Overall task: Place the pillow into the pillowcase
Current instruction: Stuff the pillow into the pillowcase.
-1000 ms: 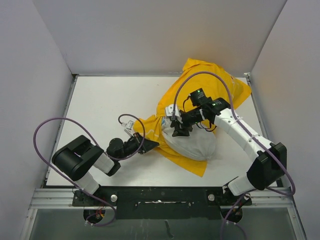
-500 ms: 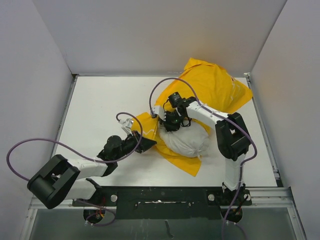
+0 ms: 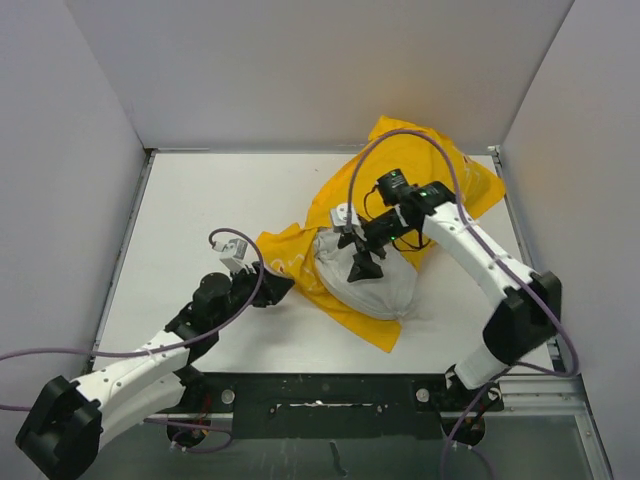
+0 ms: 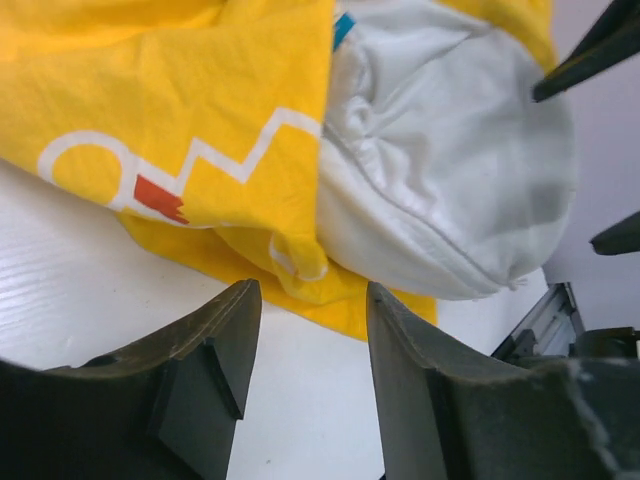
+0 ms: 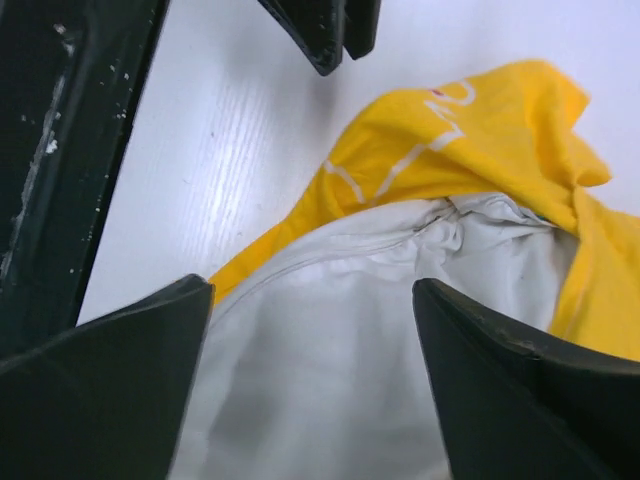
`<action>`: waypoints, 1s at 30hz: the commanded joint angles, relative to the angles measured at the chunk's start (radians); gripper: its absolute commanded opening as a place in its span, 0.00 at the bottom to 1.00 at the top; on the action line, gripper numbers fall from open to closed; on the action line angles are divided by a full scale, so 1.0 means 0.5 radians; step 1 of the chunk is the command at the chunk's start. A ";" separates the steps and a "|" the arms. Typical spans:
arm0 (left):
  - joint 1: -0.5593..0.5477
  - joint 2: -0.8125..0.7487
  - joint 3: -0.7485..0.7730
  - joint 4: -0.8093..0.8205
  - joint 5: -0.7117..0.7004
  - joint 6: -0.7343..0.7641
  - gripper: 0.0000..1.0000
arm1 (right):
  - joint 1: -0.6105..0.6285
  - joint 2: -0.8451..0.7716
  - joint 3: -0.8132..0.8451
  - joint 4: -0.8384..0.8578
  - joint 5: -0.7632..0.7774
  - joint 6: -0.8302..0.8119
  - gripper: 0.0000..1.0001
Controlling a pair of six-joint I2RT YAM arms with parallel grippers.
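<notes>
Top view, pillow: your pillow point(image 3: 378, 288) lies just off the counter's point(image 3: 200, 210) middle toward 4 o'clock. The pillowcase point(image 3: 430, 175) is under it and folded over its 10 o'clock end, and the rest runs off toward 1 o'clock.
Top view, left hand: your left hand point(image 3: 276, 288) sits at the pillow's 9 o'clock, just beside the yellow edge.
Top view, right hand: your right hand point(image 3: 360, 256) hovers over the pillow's 10 o'clock end.
Left wrist view: the fingers point(image 4: 200, 340) are released, with only bare counter between them. The yellow hem lies just past the tips at 12 o'clock, and white fabric bulges out at 1 o'clock.
Right wrist view: the fingers point(image 5: 510, 390) are spread wide and grasp nothing. The pillow lies below them, with yellow cloth round it from 10 to 3 o'clock.
</notes>
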 commanded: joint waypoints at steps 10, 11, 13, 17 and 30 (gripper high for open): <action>-0.618 0.050 0.415 -0.074 -0.400 0.120 0.44 | -0.487 -0.787 -0.868 0.520 -0.822 -0.202 0.98; -0.668 0.154 0.467 -0.140 -0.551 0.138 0.39 | -0.478 -0.782 -0.862 0.517 -0.807 -0.202 0.95; -0.686 0.351 0.631 -0.255 -0.786 0.134 0.28 | -0.440 -0.772 -0.857 0.516 -0.724 -0.207 0.90; -0.671 0.631 0.845 -0.378 -1.148 0.203 0.27 | -0.312 -0.781 -0.881 0.559 -0.438 -0.225 0.86; -0.348 1.042 1.049 -0.425 -0.861 0.229 0.36 | 0.023 -0.627 -0.810 0.569 0.057 -0.327 0.78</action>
